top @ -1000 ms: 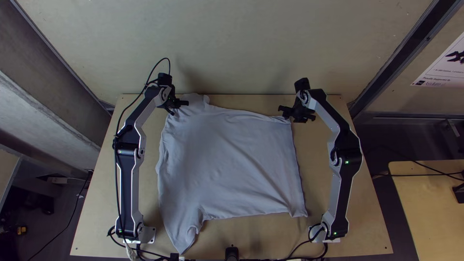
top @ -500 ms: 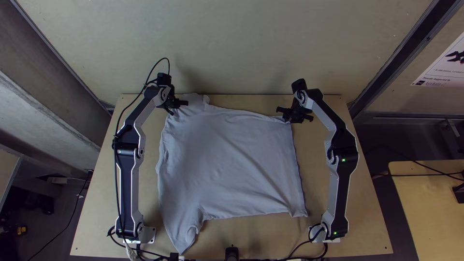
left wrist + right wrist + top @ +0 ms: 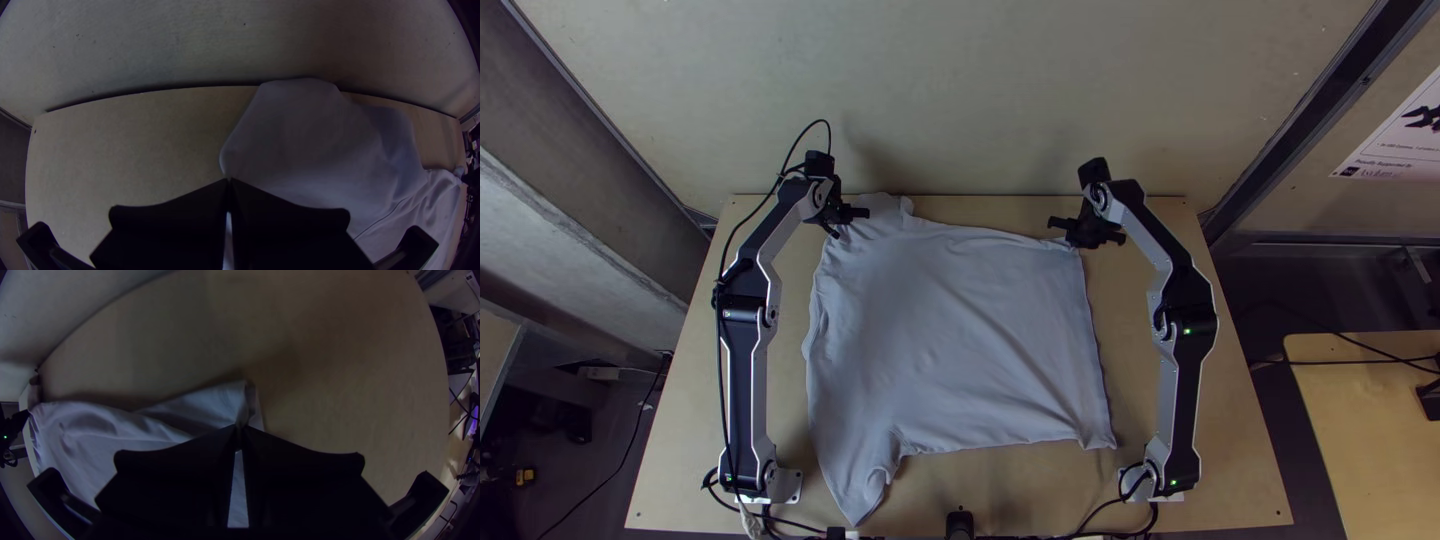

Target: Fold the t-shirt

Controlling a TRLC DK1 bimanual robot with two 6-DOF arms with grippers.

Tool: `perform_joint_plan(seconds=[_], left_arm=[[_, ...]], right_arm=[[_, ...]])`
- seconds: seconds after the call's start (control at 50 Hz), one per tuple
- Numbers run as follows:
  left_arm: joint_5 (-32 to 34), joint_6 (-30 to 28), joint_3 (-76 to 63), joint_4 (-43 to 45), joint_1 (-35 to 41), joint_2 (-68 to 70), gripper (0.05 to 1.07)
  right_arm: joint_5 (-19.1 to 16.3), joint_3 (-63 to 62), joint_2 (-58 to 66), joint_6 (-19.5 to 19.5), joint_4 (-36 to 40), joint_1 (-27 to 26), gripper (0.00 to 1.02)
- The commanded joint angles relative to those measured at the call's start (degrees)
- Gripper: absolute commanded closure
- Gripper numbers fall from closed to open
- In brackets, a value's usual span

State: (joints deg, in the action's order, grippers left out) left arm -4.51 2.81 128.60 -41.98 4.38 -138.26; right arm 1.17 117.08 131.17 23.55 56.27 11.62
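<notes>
Left claw (image 3: 229, 181): clamped on sleeve-side edge (image 3: 230, 159).
Right claw (image 3: 239, 429): clamped on hem corner (image 3: 243, 401).
T-shirt (image 3: 950, 330): spread on desk (image 3: 1020, 490), between and nearside of claws.
Fold: raise both together; keep taut; lower evenly.

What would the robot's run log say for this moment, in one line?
shirt: spread on table | left gripper: shut on sleeve | right gripper: shut on hem corner | fold: not yet made
</notes>
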Motion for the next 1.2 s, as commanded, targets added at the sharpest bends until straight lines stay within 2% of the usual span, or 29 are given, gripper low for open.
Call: perform_joint_plan(seconds=[0.0,0.28,0.46,0.68,0.88,1.18], left_arm=[[0.1,0.1,-1.2,0.1,-1.6,2.6,1.04],[1.6,2.0,-1.3,2.2,-0.9,7.2,1.04],[5.8,6.2,-4.1,2.3,-1.7,11.3,1.04],[6.1,5.5,-12.5,2.7,-2.1,16.9,1.04],[6.1,4.6,-24.2,8.6,-2.4,23.7,1.04],[6.1,4.6,-33.8,10.2,-2.4,30.5,1.04]], right_arm=[[1.1,4.9,2.2,-0.3,0.5,0.2,1.0],[1.5,15.7,8.5,-1.6,-0.2,-0.6,1.0],[1.5,15.1,8.6,-1.8,-0.3,-0.5,1.0],[1.6,14.6,7.1,-2.0,0.8,-1.2,1.0],[2.1,13.8,5.6,-2.5,4.1,-1.4,1.0],[3.0,8.8,0.3,-2.6,5.9,-1.4,1.0]])
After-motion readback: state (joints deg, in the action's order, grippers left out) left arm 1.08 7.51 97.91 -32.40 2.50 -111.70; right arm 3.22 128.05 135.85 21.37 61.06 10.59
